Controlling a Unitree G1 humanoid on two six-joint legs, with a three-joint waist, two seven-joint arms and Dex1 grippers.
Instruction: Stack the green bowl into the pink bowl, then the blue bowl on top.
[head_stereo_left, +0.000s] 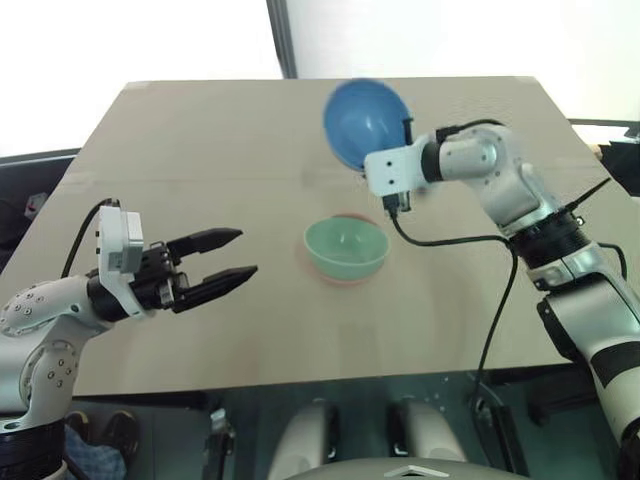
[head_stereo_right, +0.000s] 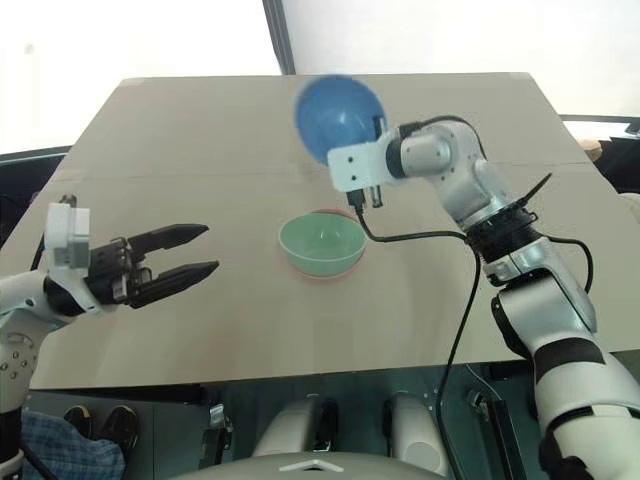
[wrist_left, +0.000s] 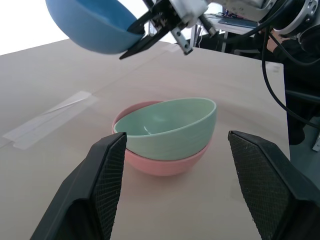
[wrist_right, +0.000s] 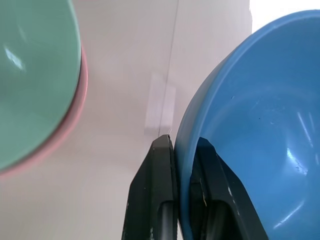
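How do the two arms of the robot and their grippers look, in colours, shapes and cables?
Both arms have silver-grey rounded segments with black joints. Each wrist carries a white boxy block. The left gripper has two black tapered fingers with cross-hatched inner pads. The right gripper has the same black fingers. Black cables loop loosely along both arms.

Beige counter (head_stereo_left: 200, 330) under my tools. Pink bowl (wrist_left: 165, 167) sits directly on it, ahead of left tool (head_stereo_left: 235, 255), tape strip (wrist_left: 50, 120) beyond.
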